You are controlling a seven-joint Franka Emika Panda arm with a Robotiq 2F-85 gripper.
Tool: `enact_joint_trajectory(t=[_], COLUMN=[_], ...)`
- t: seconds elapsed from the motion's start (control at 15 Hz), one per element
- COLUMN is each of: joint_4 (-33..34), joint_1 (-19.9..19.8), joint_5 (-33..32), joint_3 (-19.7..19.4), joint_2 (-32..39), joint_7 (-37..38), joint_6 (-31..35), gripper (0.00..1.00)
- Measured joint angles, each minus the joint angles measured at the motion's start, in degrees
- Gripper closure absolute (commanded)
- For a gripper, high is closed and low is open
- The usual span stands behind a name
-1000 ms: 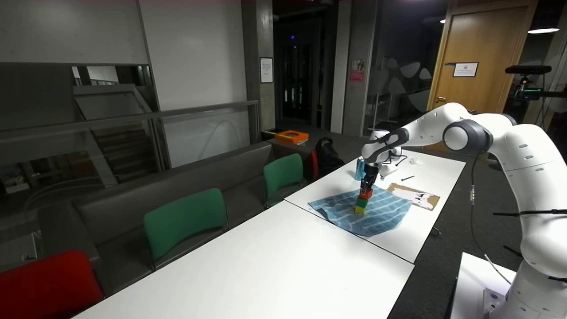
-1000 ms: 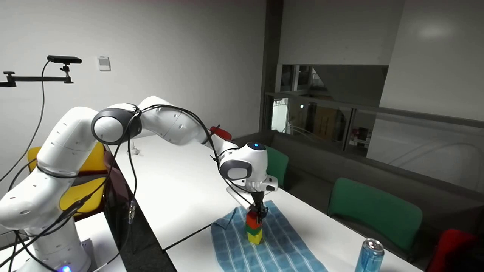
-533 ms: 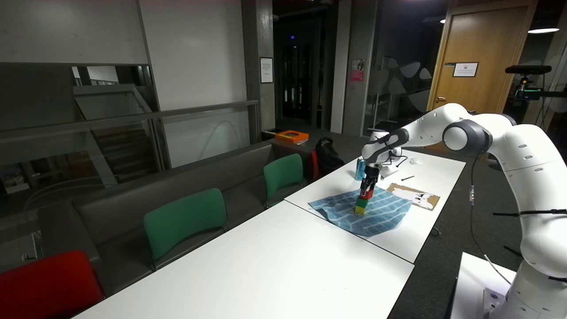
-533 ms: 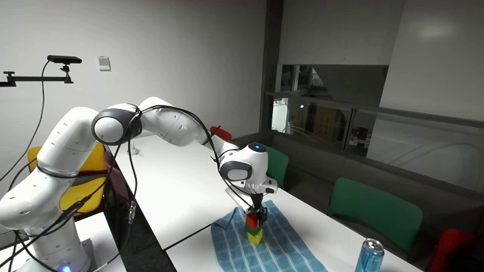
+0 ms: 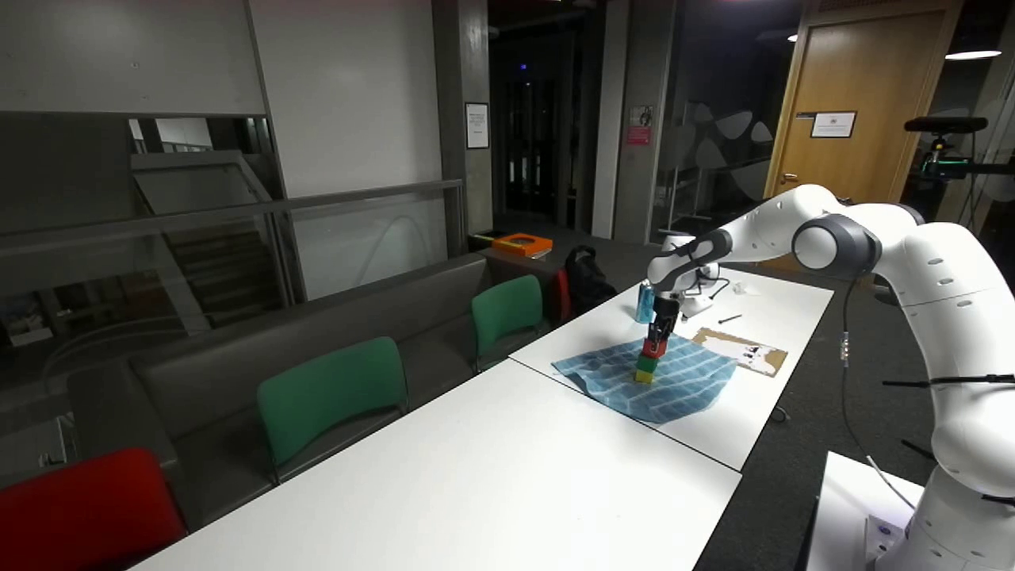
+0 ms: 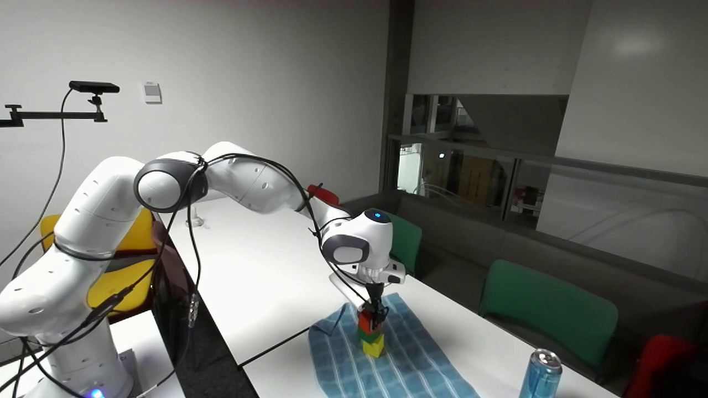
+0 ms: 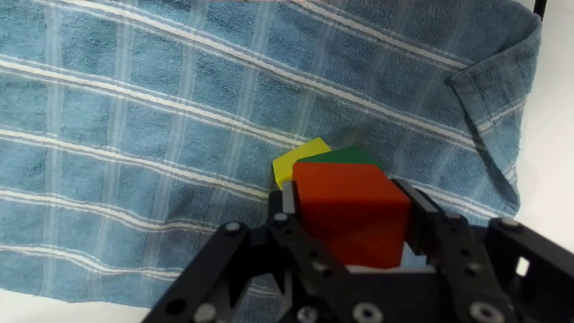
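My gripper (image 7: 351, 202) is shut on a red block (image 7: 352, 184), its pads (image 7: 289, 197) pressed along two opposite sides. Beneath the red block, a green block (image 7: 345, 154) shows only a corner in the wrist view. Lowest is a yellow block (image 7: 296, 159), turned at an angle to those above. In both exterior views the red block (image 6: 365, 321), green block (image 6: 369, 336) and yellow block (image 6: 374, 347) form an upright stack, slightly uneven. The stack stands on a blue striped cloth (image 5: 698, 388). My fingers hide part of the red block.
A blue can (image 6: 542, 373) stands on the white table (image 5: 444, 476) beyond the cloth. A brown-edged board with a white drawing (image 5: 745, 353) and a dark pen (image 5: 729, 319) lie nearby. Green chairs (image 5: 333, 396) line the table's side.
Half a second ago the fingers were already shut on the red block; now they are still shut on it. The upper blocks have shifted very slightly. The arm has barely moved.
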Motion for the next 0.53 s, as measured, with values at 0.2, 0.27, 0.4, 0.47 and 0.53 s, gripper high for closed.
enact_joint_trajectory(t=[0.2,0.27,0.4,0.47,0.53], joint_4=[0.5,0.8,1.3,1.5,1.6], joint_1=[0.0,0.0,0.0,0.0,0.0], joint_5=[0.0,0.0,0.0,0.0,0.0], joint_3=[0.0,0.0,0.0,0.0,0.0], joint_2=[0.3,0.5,0.8,0.9,1.0], joint_7=[0.0,0.0,0.0,0.0,0.0], joint_6=[-0.2,-0.2,-0.2,-0.2,-0.2], gripper=[0.69,0.69,0.69,0.69,0.69])
